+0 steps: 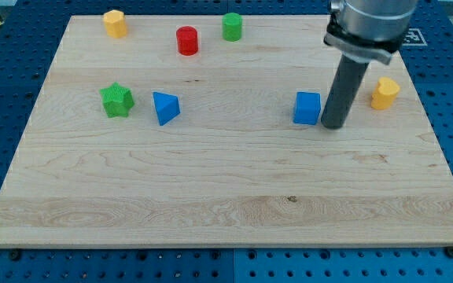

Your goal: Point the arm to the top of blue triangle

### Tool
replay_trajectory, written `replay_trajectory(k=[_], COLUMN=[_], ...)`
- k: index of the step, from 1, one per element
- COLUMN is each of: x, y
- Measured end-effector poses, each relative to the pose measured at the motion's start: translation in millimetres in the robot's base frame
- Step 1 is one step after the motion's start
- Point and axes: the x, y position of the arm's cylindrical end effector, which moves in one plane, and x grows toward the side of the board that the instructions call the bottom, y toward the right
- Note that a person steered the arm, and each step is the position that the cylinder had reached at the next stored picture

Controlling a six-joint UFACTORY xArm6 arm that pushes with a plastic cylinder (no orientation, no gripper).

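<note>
The blue triangle (165,108) lies on the wooden board (211,181) at the view's left of centre, just right of a green star (116,101). My tip (333,126) rests on the board far to the view's right of the triangle, right beside the right side of a blue cube (307,108). The dark rod rises from the tip to the arm's grey body at the view's top right.
A red cylinder (187,40) and a green cylinder (232,27) stand near the view's top centre. A yellow block (115,23) sits at the top left. Another yellow block (384,93) sits right of my tip. A blue perforated table surrounds the board.
</note>
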Motion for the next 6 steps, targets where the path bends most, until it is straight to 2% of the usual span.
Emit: replay_trajectory(k=[1,3,5,6], x=[24,20,-3,-28], y=[-7,-15,-78,-107])
